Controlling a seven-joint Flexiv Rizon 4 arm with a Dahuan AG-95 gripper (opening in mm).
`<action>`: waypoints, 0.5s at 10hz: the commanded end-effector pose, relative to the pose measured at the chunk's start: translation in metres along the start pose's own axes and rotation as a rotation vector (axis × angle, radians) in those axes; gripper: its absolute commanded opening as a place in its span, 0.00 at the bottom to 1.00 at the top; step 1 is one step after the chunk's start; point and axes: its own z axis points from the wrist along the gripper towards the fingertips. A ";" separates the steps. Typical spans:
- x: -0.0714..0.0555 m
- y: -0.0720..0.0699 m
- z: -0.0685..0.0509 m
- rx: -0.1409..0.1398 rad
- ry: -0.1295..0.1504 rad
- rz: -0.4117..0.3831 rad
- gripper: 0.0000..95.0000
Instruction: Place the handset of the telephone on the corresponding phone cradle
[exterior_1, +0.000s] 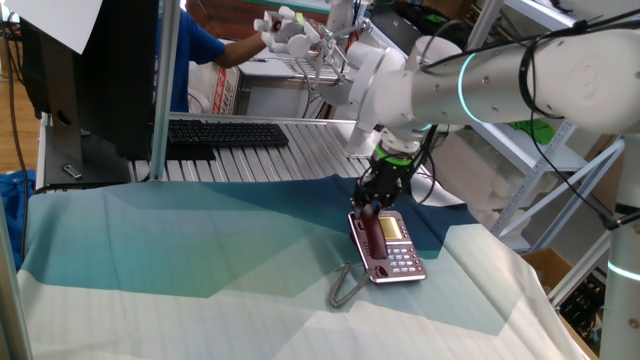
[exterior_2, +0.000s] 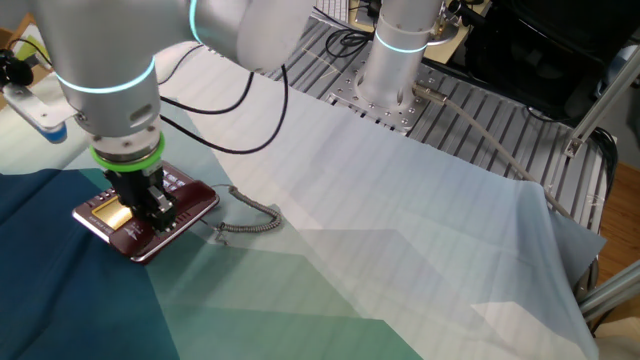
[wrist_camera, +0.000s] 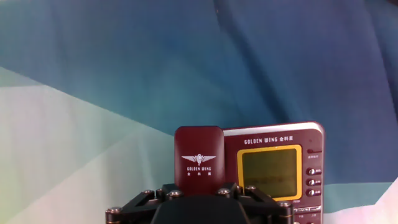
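Directly beneath the gripper (exterior_1: 371, 207), the handset (wrist_camera: 199, 155) lies along the telephone (exterior_1: 397, 250) cradle, seemingly seated; release remains, though finger closure cannot be told

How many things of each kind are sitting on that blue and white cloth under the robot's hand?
Telephone base: 1
Handset: 1
Coiled grey cord: 1
Total: 3

The handset lies along the cradle side of the base, with the gripper right over it.
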 end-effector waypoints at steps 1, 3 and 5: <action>0.005 0.003 0.003 -0.013 0.008 0.008 0.00; 0.019 0.006 0.004 -0.007 0.009 0.022 0.00; 0.027 0.007 0.005 0.001 0.007 0.022 0.00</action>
